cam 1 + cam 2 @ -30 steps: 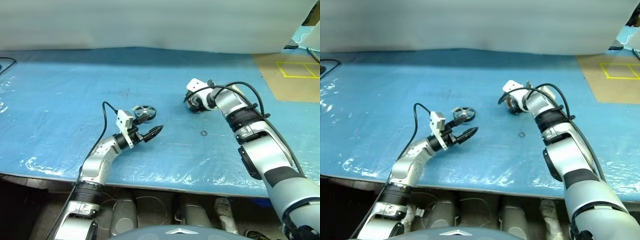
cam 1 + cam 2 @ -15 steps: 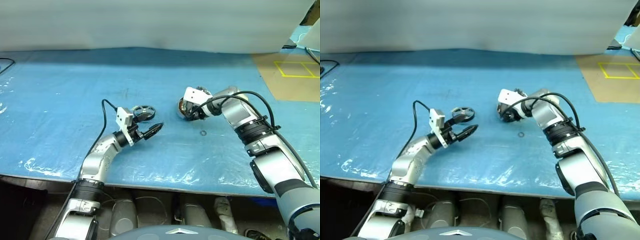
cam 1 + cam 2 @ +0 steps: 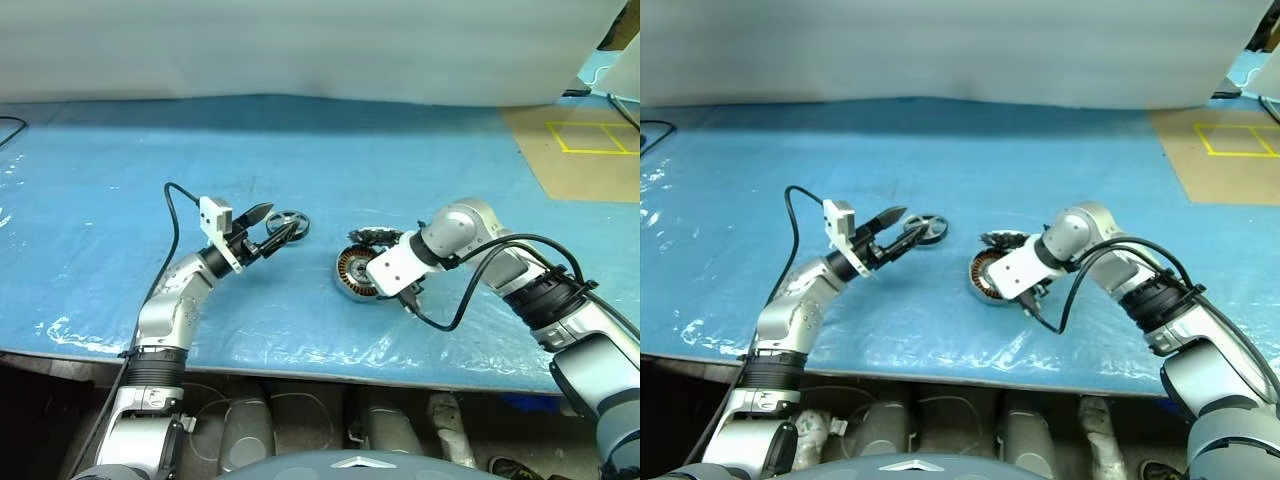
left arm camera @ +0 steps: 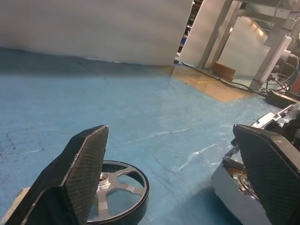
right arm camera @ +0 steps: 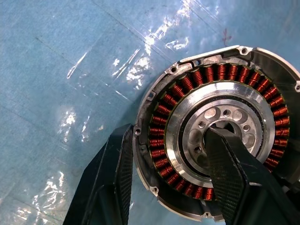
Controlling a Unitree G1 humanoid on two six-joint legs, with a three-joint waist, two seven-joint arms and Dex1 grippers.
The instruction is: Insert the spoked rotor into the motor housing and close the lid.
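- The right gripper (image 5: pixel 168 180) pinches the motor housing (image 3: pixel 358 272) by its wall, one finger outside the rim, the other inside the bore, copper windings facing up.
- The lid (image 3: pixel 375 236) stands open on the housing's far side.
- The left gripper (image 3: pixel 268 224) is spread wide, hovering just above the spoked rotor (image 3: pixel 288 222), which lies flat on the blue table (image 3: pixel 120 180) near the housing.
- Judging by this, picking up the rotor comes next: lower the fingers, straddle its black rim, close.
- I can read no brand or writing anywhere.
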